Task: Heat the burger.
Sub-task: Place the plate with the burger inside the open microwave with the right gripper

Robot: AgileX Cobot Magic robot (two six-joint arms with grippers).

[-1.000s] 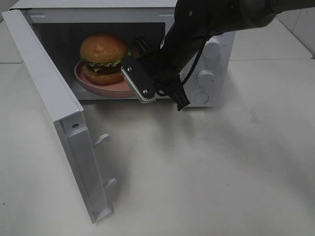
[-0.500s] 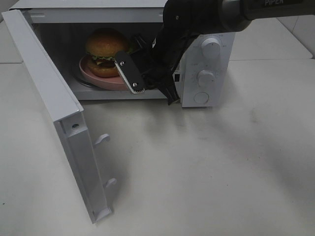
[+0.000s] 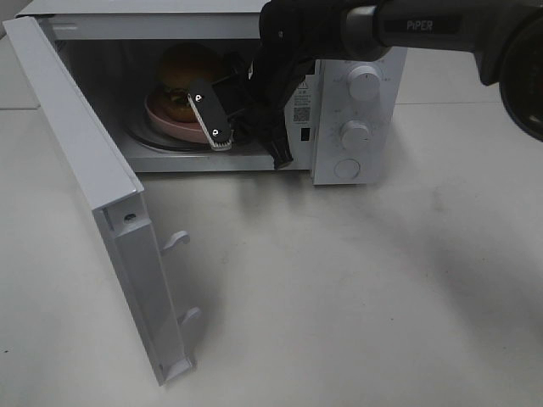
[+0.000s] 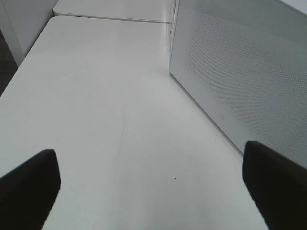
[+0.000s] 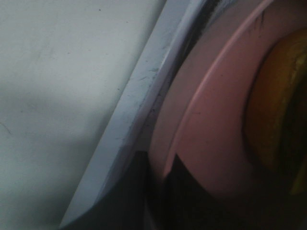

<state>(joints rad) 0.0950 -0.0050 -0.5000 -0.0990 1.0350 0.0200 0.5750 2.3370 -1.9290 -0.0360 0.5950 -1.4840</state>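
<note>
The burger (image 3: pixel 183 64) sits on a shallow pink plate (image 3: pixel 166 119) inside the open microwave (image 3: pixel 356 93), on its turntable. My right gripper (image 3: pixel 222 119) reaches into the cavity and is shut on the plate's near right rim. In the right wrist view the plate (image 5: pixel 211 120) fills the right part of the frame, its rim pinched in the right gripper (image 5: pixel 160 172), with the burger's bun (image 5: pixel 276 110) at the edge. My left gripper (image 4: pixel 153 191) is open and empty over the table beside the microwave's perforated side wall (image 4: pixel 240 72). It does not show in the exterior view.
The microwave door (image 3: pixel 93 186) stands swung open to the left, reaching toward the table's front. Two knobs (image 3: pixel 363 83) and a button are on the right panel. The white table (image 3: pixel 356 280) spreads in front.
My right gripper has carried the plate and burger deeper into the microwave, from the cavity's front edge onto the turntable.
</note>
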